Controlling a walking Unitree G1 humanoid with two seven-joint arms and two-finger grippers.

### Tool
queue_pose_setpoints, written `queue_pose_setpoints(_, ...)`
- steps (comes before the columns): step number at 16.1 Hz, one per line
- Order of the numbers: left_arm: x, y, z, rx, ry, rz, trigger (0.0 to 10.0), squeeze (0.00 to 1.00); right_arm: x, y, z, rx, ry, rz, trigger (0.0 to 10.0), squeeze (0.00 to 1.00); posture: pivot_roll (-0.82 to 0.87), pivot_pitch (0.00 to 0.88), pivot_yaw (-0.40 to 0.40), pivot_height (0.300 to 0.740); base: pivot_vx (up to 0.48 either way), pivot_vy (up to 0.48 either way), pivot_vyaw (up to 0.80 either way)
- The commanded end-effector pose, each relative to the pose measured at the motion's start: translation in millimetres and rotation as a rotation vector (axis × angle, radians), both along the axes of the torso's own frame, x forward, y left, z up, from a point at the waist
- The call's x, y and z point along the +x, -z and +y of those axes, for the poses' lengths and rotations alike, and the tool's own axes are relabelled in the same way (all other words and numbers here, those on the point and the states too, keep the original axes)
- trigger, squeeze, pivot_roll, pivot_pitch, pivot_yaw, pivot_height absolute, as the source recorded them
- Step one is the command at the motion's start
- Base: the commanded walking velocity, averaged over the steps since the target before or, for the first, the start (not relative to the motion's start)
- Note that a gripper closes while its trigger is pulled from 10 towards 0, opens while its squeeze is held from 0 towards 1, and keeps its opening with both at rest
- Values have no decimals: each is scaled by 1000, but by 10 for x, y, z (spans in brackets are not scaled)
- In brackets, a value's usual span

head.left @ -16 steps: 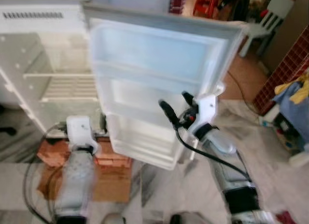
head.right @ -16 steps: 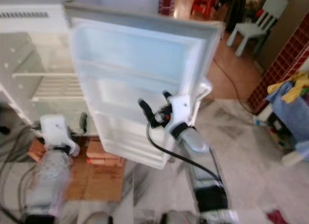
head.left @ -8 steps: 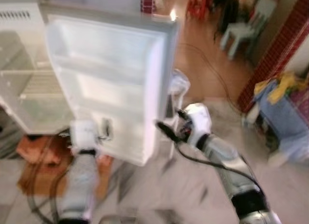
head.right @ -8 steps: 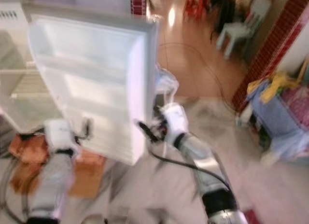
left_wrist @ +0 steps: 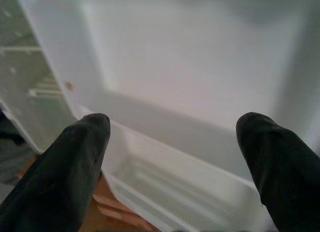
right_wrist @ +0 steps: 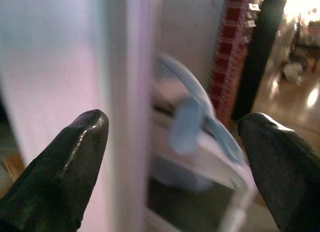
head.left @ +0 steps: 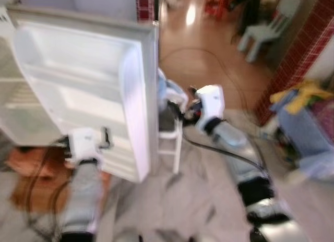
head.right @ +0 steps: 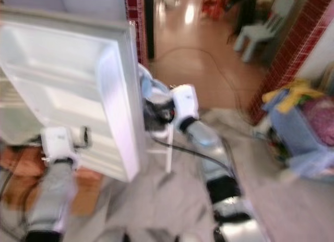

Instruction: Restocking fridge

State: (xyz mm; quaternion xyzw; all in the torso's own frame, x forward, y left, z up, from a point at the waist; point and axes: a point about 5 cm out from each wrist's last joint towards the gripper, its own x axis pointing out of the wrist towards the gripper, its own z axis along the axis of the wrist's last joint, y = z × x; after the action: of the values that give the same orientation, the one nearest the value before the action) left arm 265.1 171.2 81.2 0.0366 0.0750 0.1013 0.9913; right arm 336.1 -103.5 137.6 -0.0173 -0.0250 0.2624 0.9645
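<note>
The white fridge door [head.left: 78, 91] stands open, its inner shelves bare. My left gripper [left_wrist: 175, 134] is open and empty, close in front of the door's lowest shelf [left_wrist: 165, 177]. Past the door's free edge [head.left: 142, 101], my right gripper [right_wrist: 175, 127] is also open and empty. It points at a blurred blue and white object [right_wrist: 192, 117] lying on a small white stool [head.left: 171, 143] just behind the door. The fridge's inside [head.left: 10, 111] shows at the far left, with a wire shelf and nothing on it that I can make out.
Cardboard and bricks [head.left: 28, 169] lie under the fridge. A cable [head.left: 209, 51] runs over the brown floor behind. A pale plastic chair [head.left: 263, 31] stands at the back right, beside a red brick wall [head.left: 302, 49]. Heaped cloth [head.left: 308, 122] lies at the right.
The camera has swung right, so the fridge sits further left and the door looks more edge-on. My right gripper has gone from before the door's inner face to beyond its edge, near the stool.
</note>
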Motion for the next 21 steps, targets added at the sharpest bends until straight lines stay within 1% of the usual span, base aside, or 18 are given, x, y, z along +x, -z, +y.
queue_pose_setpoints(1,-68,84,103,31,-31,61,10000,0,56,-80,133,5,0,-26,10000,0,112,45,-38,740,0,0,788)
queue_pose_setpoints(2,-91,130,95,34,-18,101,10000,0,93,-89,175,11,17,-24,10000,0,112,45,-38,740,0,0,788)
queue_pose_setpoints(3,-124,202,84,37,-1,160,10000,0,130,-115,238,30,24,-27,10000,0,119,45,-39,740,0,0,788)
queue_pose_setpoints(4,-157,277,65,15,10,221,10000,0,171,-153,323,37,28,-36,10000,0,120,45,-39,740,0,0,788)
queue_pose_setpoints(6,-158,291,13,9,40,238,10000,0,221,-252,481,44,20,-56,10000,0,122,43,-40,740,0,0,788)
queue_pose_setpoints(10,-157,290,29,-4,32,253,10000,0,246,-409,788,112,-24,-61,10000,0,132,42,-43,740,0,0,731)
queue_pose_setpoints(11,-166,290,21,-1,44,272,10000,0,222,-430,887,140,-84,-53,10000,0,142,42,-50,740,0,0,494)
queue_pose_setpoints(12,-179,301,10,0,51,282,10000,0,148,-447,975,200,-205,-24,10000,0,144,42,-51,740,0,0,0)
queue_pose_setpoints(13,-193,317,6,-1,53,296,10000,0,18,-483,1038,266,-382,6,10000,0,147,42,-54,740,0,0,0)
queue_pose_setpoints(14,-204,330,7,-2,55,307,10000,0,-205,-511,1046,311,-641,43,10000,0,148,42,-55,740,0,0,0)
queue_pose_setpoints(15,-209,337,6,-5,60,316,10000,0,-370,-508,923,301,-801,53,10000,0,149,41,-55,740,0,0,0)
queue_pose_setpoints(16,-212,341,4,-4,70,322,10000,0,-391,-411,662,248,-819,76,10000,0,144,41,-51,740,0,0,0)
queue_pose_setpoints(17,-212,341,4,0,73,323,10000,0,-339,-352,558,215,-776,85,10000,0,143,42,-49,740,0,0,0)
queue_pose_setpoints(18,-211,354,-15,-1,93,337,10000,0,-232,-214,377,111,-688,98,10000,0,139,42,-47,740,0,0,0)
queue_pose_setpoints(19,-217,373,-32,-6,113,363,10000,0,-106,-37,174,-55,-566,115,10000,0,136,43,-43,740,0,0,0)
queue_pose_setpoints(20,-234,396,-40,-1,123,386,10000,0,60,139,-53,-257,-377,131,10000,0,136,43,-42,740,0,0,0)
queue_pose_setpoints(21,-253,415,-40,-2,128,408,10000,0,170,209,-215,-377,-236,124,10000,0,139,44,-40,740,0,0,0)
